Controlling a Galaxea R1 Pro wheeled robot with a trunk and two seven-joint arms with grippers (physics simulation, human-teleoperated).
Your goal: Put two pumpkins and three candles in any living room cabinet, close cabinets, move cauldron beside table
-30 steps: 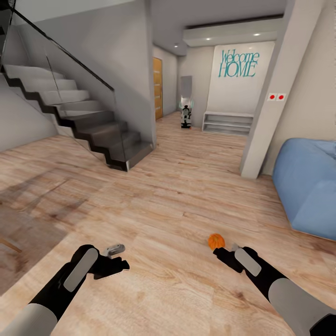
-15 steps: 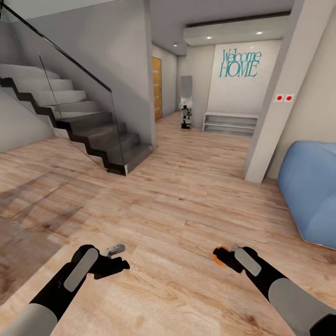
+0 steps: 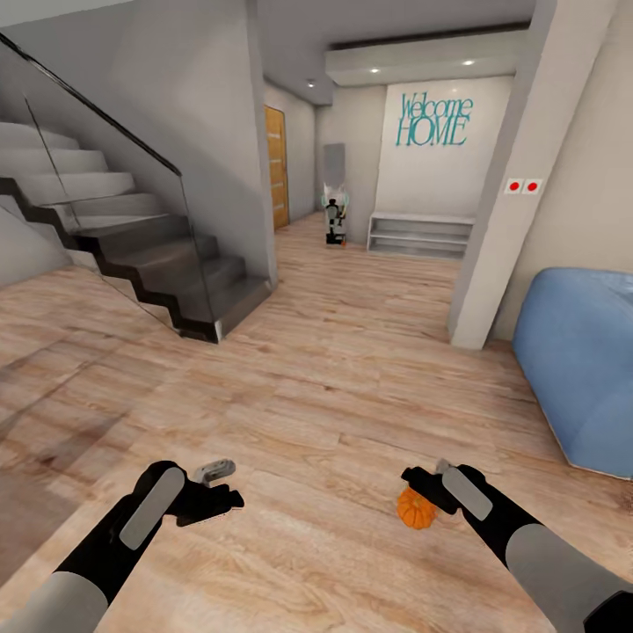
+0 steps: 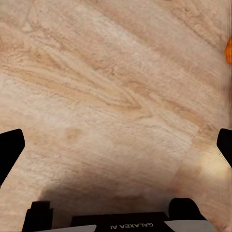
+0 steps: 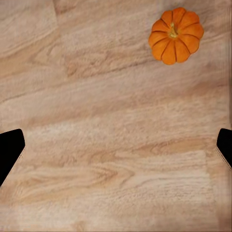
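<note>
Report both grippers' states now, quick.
Left gripper: open, holding nothing, wood floor between its fingers.
Right gripper: open, holding nothing; the pumpkin sits on the floor, outside its fingers.

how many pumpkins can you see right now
1. A pumpkin sits on the wooden floor just beside the right claw, outside its open fingers; the right wrist view looks straight down on it. No second pumpkin is in frame.
</note>
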